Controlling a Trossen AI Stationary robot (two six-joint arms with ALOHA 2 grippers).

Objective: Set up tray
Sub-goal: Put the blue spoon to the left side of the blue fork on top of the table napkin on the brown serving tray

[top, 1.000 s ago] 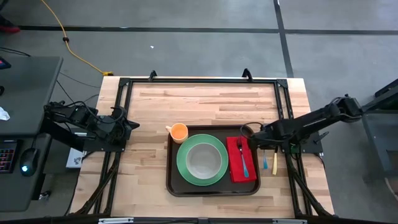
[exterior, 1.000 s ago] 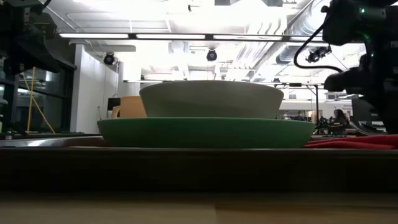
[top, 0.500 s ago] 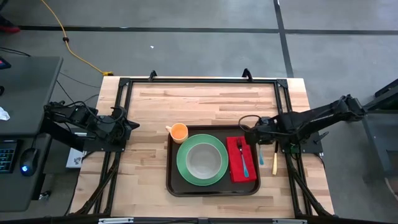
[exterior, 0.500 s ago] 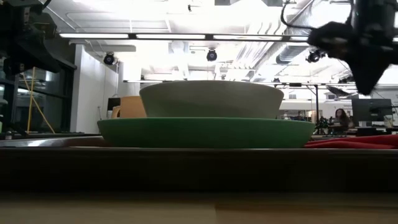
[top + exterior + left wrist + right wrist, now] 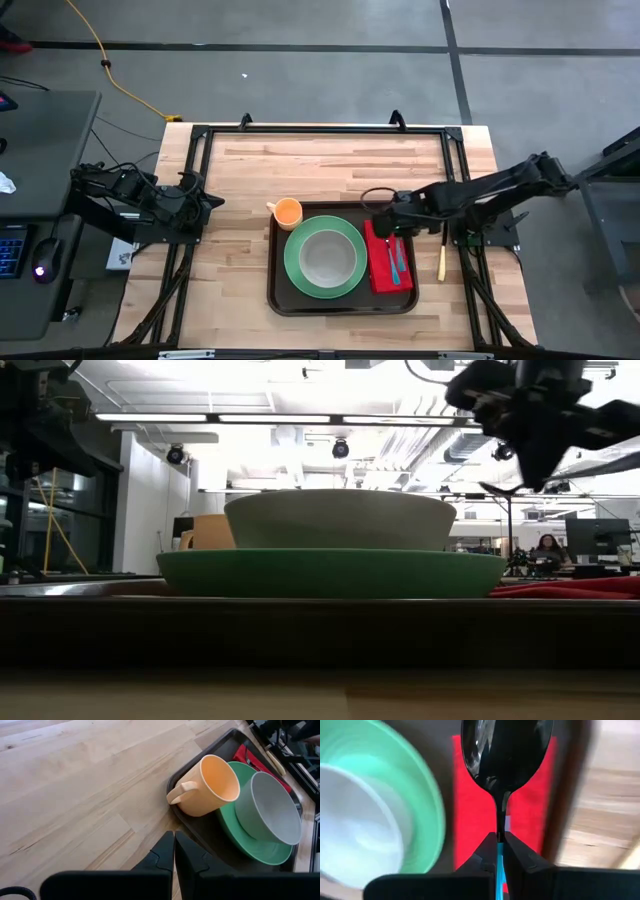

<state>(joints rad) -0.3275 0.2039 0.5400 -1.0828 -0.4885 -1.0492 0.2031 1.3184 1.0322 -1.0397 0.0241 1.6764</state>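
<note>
Two tools are seen: the right tool (image 5: 498,851) is clamped on a blue-handled spoon (image 5: 506,755) above the red napkin (image 5: 384,262), while the left tool (image 5: 174,851) is parked shut at the worktop's (image 5: 330,165) left edge. The tray (image 5: 280,298) is placed front-centre, with the green plate (image 5: 294,262), bowl (image 5: 325,257) and orange cup (image 5: 288,211) carried on it.

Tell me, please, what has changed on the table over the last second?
The right hand, shut on a spoon, has swung inward from beside the tray's right edge to hang over the red napkin. The knife it hovered over now lies uncovered on the wood. The tray, green plate, bowl, orange cup, fork and left hand stayed put.
</note>
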